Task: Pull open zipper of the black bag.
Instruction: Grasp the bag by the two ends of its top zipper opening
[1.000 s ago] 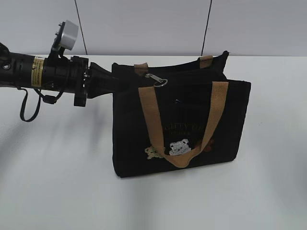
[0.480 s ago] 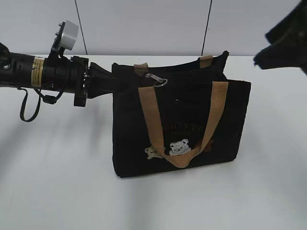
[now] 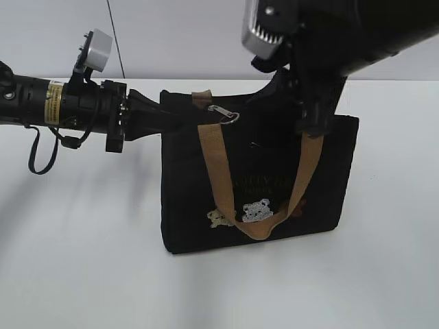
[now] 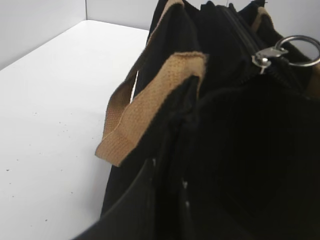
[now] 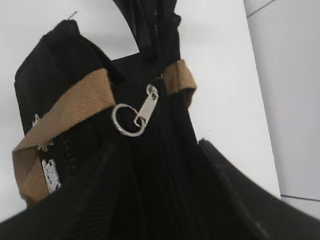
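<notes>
The black bag (image 3: 274,199) stands upright on the white table, with tan handles (image 3: 212,164) and a white bear patch (image 3: 257,210). The zipper's silver pull tab with ring (image 3: 228,115) lies on the bag's top near its left end; it also shows as the pull tab (image 4: 272,52) and the pull tab (image 5: 145,110). My left gripper (image 3: 159,113) comes in from the left and is shut on the bag's left top edge, its fingers (image 4: 150,195) dark against the fabric. My right gripper (image 3: 305,106) hangs open over the bag's right top, fingers (image 5: 235,185) spread either side of the zipper line, short of the pull.
The white table (image 3: 82,260) stretches around the bag on all sides. A white wall with thin dark seams (image 3: 114,41) stands behind. A loose black cable (image 3: 34,154) hangs under the left arm.
The right arm has swung in from the upper right and now stands over the bag's right top. The left arm, the bag and the pull tab have not moved.
</notes>
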`<action>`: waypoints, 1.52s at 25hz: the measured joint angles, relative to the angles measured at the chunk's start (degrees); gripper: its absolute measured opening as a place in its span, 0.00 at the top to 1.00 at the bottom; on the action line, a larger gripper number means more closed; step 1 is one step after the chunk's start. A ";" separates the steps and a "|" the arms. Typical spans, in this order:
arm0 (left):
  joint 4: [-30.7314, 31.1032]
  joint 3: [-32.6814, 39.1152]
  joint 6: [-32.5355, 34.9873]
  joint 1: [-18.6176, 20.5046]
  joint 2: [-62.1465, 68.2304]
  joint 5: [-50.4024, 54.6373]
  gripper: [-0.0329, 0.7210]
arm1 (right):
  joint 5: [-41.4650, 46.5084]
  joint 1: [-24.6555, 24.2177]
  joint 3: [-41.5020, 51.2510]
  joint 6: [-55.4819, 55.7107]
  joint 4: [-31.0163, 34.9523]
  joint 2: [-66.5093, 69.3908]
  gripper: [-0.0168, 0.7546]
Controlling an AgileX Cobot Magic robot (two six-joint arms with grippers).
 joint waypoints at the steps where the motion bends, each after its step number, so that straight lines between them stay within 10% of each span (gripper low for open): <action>1: 0.00 0.00 0.00 0.00 0.00 0.00 0.92 | -0.57 0.58 0.00 -1.20 0.00 0.72 0.49; 19: 0.00 0.00 0.00 0.00 0.00 0.00 0.92 | -3.52 3.69 0.00 -7.20 0.04 7.04 0.49; 28: 0.00 0.00 0.00 0.00 0.00 0.00 0.92 | -3.88 3.69 0.00 -7.35 0.04 7.04 0.74; 38: 0.00 0.00 0.00 0.00 0.00 0.00 0.92 | -3.88 3.69 0.00 -7.41 0.00 7.04 0.76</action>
